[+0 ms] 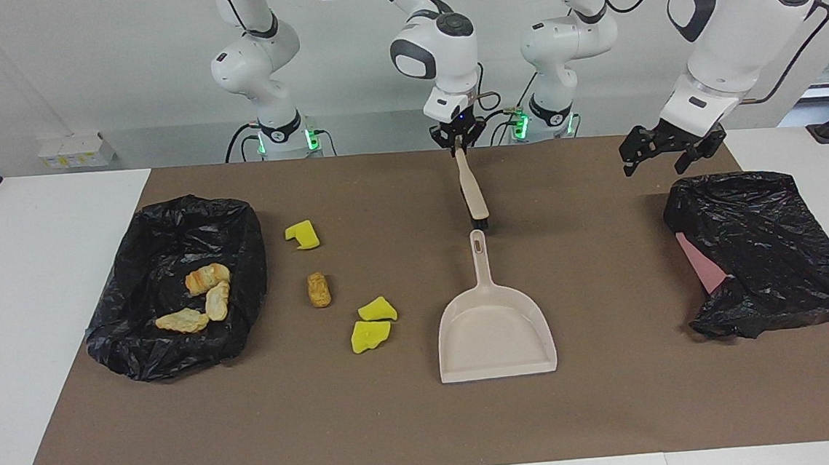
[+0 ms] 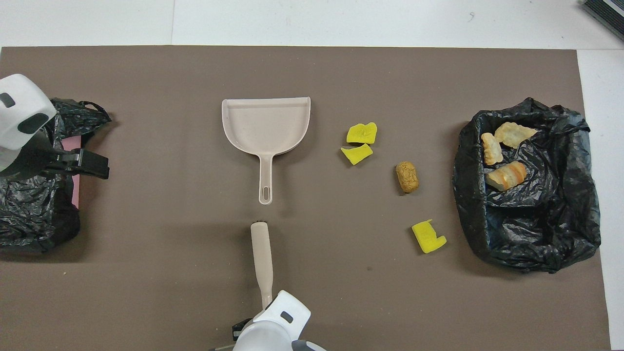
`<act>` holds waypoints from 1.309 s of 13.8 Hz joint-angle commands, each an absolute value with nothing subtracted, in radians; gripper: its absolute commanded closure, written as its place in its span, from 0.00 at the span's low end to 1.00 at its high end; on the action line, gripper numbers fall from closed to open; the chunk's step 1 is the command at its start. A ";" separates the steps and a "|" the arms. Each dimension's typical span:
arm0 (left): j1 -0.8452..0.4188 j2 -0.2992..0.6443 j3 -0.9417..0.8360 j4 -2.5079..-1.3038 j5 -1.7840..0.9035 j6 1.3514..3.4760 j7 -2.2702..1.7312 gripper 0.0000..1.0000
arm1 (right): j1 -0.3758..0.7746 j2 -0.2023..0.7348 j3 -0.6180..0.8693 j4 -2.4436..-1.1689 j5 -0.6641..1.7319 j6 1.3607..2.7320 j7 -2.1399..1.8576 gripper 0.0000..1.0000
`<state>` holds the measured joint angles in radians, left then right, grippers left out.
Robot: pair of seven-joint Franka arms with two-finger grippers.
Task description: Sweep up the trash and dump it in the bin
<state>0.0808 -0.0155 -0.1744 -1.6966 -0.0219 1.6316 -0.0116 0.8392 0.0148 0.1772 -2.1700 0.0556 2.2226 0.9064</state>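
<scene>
My right gripper (image 1: 458,148) is shut on the handle end of the beige brush (image 1: 473,193). The brush slants down, with its black bristles by the tip of the beige dustpan's (image 1: 494,329) handle. Three yellow sponge chunks (image 1: 302,234) (image 1: 377,309) (image 1: 369,335) and a brown nugget (image 1: 318,289) lie on the mat between the dustpan and the black-lined bin (image 1: 175,351). Three bread lumps (image 1: 206,278) lie in that bin. My left gripper (image 1: 658,166) is open and empty, in the air over the other black bag (image 1: 766,252).
The brown mat (image 1: 616,408) covers most of the white table. The second black bag (image 2: 29,214), at the left arm's end, partly covers something pink (image 2: 74,146). In the overhead view the dustpan (image 2: 265,124) lies mouth away from the robots.
</scene>
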 commanded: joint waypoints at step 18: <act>-0.325 0.170 -0.193 -1.925 0.014 2.164 -0.394 0.00 | 0.538 -0.178 0.183 -2.287 -0.051 1.591 1.281 1.00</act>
<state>-0.2855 0.1281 -0.2092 -1.9283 -0.0138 2.1089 -0.3591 0.5495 -0.1082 0.1690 -2.2008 -0.0355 1.5883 1.2204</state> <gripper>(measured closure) 0.000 0.740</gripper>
